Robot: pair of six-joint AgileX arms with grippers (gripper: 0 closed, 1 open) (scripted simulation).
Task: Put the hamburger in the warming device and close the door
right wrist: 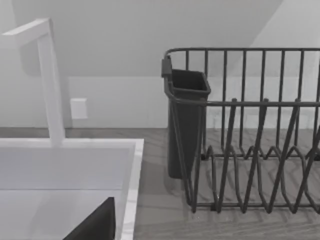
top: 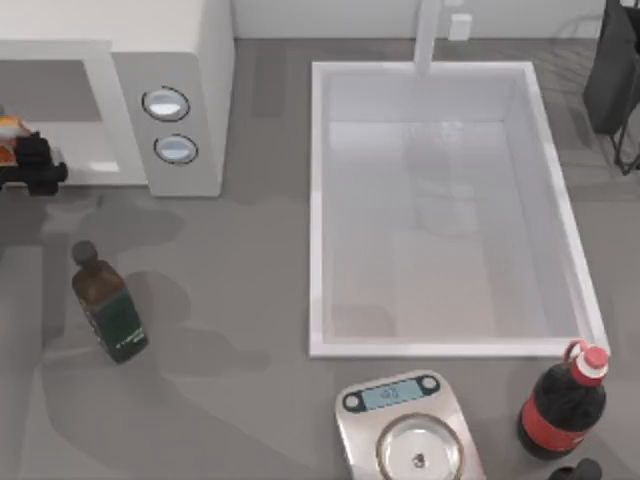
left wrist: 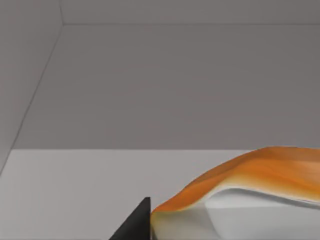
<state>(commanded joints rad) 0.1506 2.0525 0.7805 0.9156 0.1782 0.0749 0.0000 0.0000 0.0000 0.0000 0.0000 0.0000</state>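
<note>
Grey worktop [top: 260, 300], far left: left gripper [top: 30, 165] reaches into the microwave [top: 170, 60]. Its fingers clamp the hamburger [left wrist: 260, 175]; right gripper's fingers, cannot tell.

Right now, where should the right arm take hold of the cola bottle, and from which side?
Probably the cola bottle by its wide dark body, below the narrow neck and red cap, coming from the table's right: it seems upright, and the scale stands at its left. The left gripper holds the hamburger at the microwave.
</note>
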